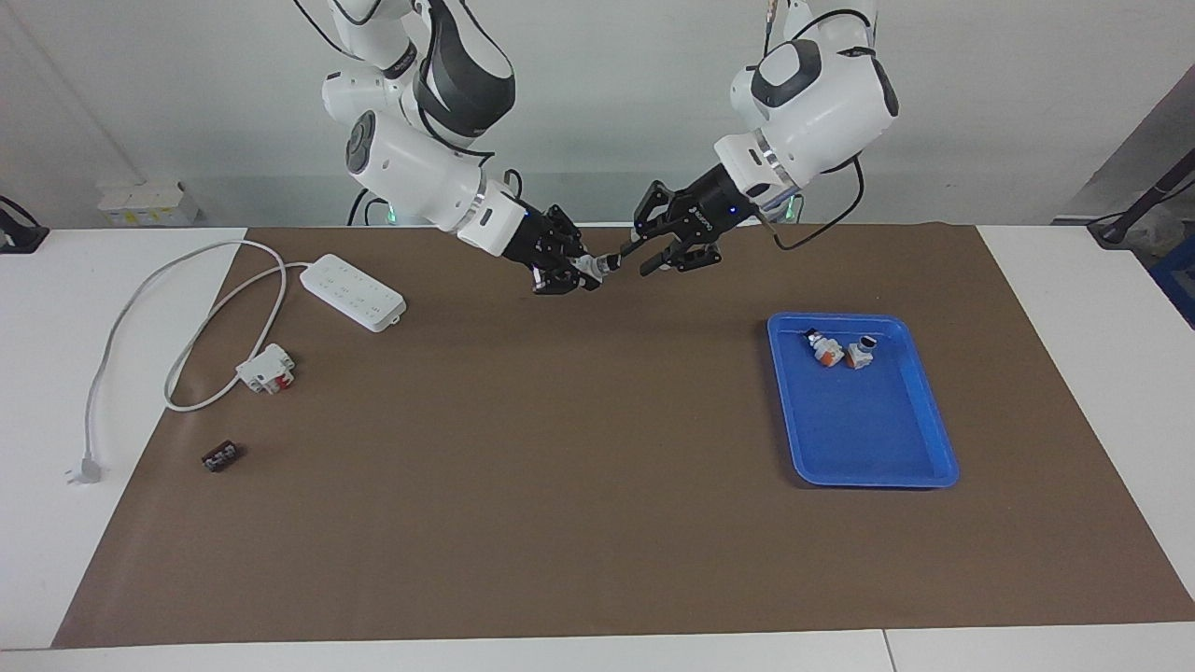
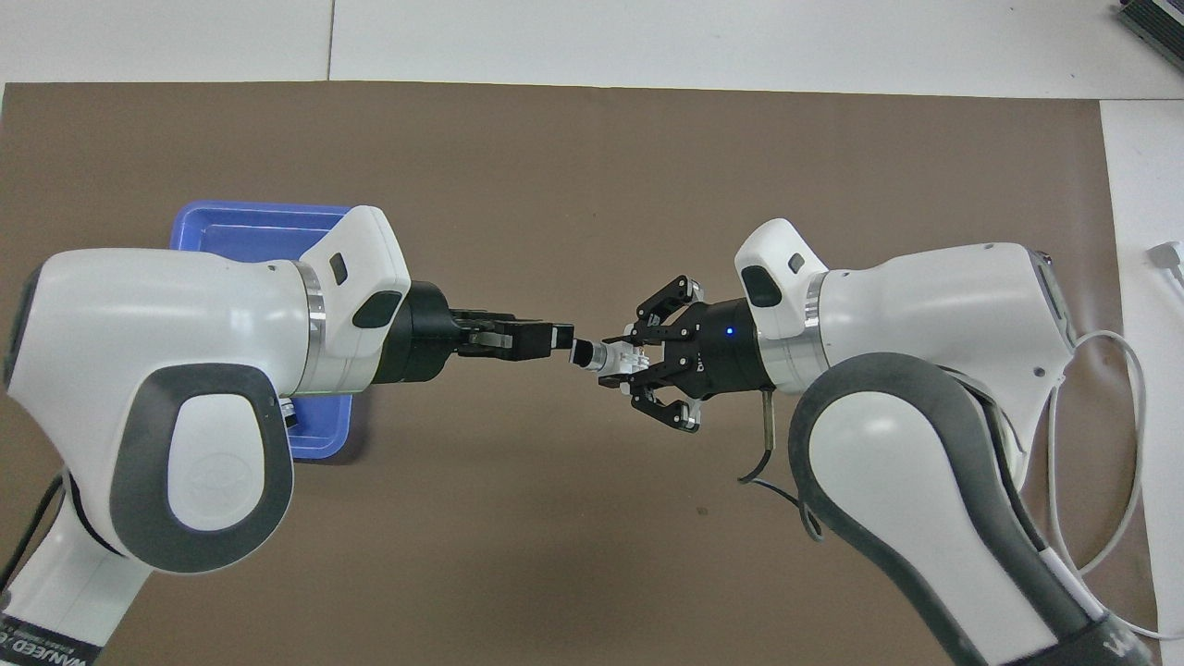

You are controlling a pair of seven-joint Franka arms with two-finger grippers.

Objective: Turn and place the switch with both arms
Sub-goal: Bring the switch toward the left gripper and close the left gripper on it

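My right gripper is shut on the white body of a switch and holds it level in the air over the brown mat, with the black knob end toward the left arm. In the overhead view the switch sticks out of the right gripper. My left gripper is open, with its fingertips right at the knob end; whether they touch it I cannot tell. From above, the left gripper lines up with the knob. Two more switches lie in the blue tray.
A white power strip with its looped cable lies toward the right arm's end of the table. A white-and-red block and a tiny dark component lie farther from the robots than it. The blue tray shows partly under the left arm.
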